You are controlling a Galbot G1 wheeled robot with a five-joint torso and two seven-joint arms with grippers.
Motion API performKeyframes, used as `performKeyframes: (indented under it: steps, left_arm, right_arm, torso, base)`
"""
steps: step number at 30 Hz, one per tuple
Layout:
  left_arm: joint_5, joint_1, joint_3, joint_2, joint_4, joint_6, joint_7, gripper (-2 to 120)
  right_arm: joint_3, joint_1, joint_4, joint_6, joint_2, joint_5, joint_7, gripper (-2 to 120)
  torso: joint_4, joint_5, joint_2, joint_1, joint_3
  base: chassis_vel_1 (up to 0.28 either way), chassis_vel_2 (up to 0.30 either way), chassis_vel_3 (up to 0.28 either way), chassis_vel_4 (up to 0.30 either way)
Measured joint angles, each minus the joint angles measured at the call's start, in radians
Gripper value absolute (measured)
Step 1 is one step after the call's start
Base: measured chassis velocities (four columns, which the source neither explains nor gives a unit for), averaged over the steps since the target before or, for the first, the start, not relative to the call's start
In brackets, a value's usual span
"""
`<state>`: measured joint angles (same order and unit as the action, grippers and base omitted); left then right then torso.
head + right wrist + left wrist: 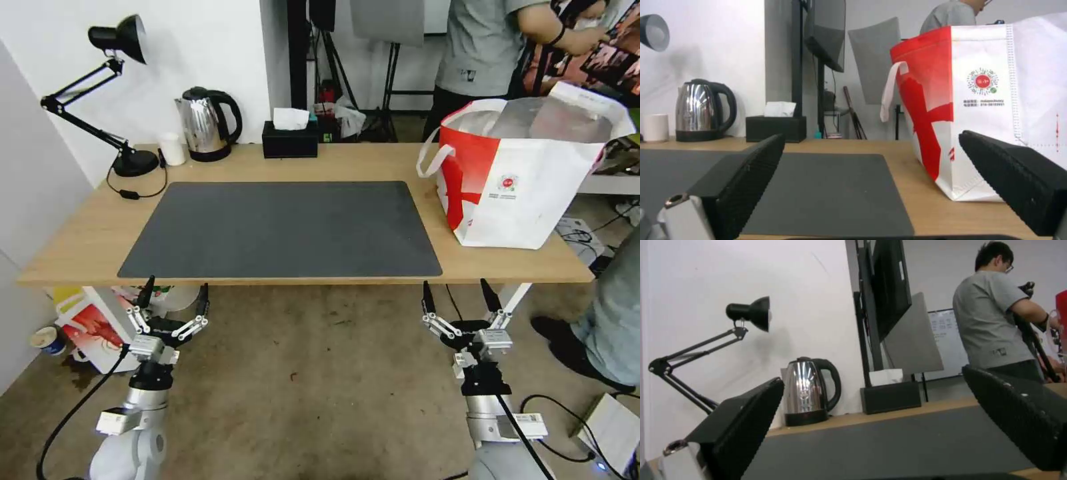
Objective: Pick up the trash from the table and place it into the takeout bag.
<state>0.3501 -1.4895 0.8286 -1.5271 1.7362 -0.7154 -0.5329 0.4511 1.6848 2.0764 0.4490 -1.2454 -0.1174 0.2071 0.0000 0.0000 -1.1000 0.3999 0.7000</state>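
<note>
The table [373, 163] is a long light-wood desk with a dark grey mat [280, 227] across its middle, and nothing lies on the mat. The trash is out of view. The takeout bag [527, 180], white with a red side panel and a small red logo, stands open on the table's right end; the right wrist view has the takeout bag [978, 110] close ahead. My left gripper [177, 285] hangs open just below the table's front edge at the left. My right gripper [455, 285] hangs open below the front edge at the right, short of the bag.
Along the table's back edge stand a black desk lamp [120, 100], a small white cup [172, 148], a steel kettle [207, 123] and a black tissue box [290, 140]. On the floor under the table's left end sit a smaller red-and-white bag [93, 327] and a paper cup [48, 340].
</note>
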Motion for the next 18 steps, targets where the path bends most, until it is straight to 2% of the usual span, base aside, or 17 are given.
performKeyframes:
  steps: [18]
  left_arm:
    - [0.003,0.012,0.006,-0.002,-0.032,-0.020,-0.003,100]
  right_arm:
    - [0.000,0.000,0.000,0.000,0.000,0.000,0.000,100]
  torso:
    - [0.0000,0.0000,0.000,0.000,0.000]
  base:
    - [0.000,0.000,0.000,0.000]
